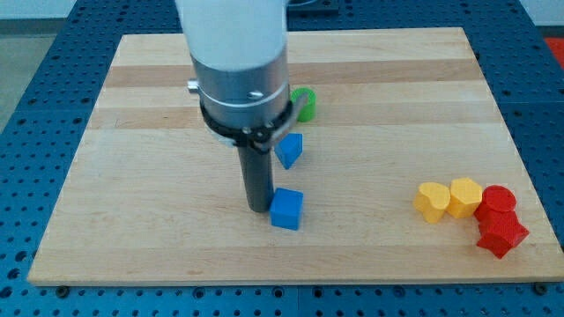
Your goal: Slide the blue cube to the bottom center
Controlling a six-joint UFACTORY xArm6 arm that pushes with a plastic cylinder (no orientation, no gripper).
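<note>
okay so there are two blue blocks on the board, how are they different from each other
The lower blue cube sits nearer the view's bottom, right beside my tip; the upper blue block lies farther up, apart from the tip. The lower one looks squarely cube-shaped and slightly bigger; the upper one looks more angled. Both are blue and rest on the wooden board.

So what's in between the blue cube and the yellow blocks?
Nothing. In the camera view only bare wooden board lies between the blue cube and the yellow blocks. My tip sits just left of the cube.
</note>
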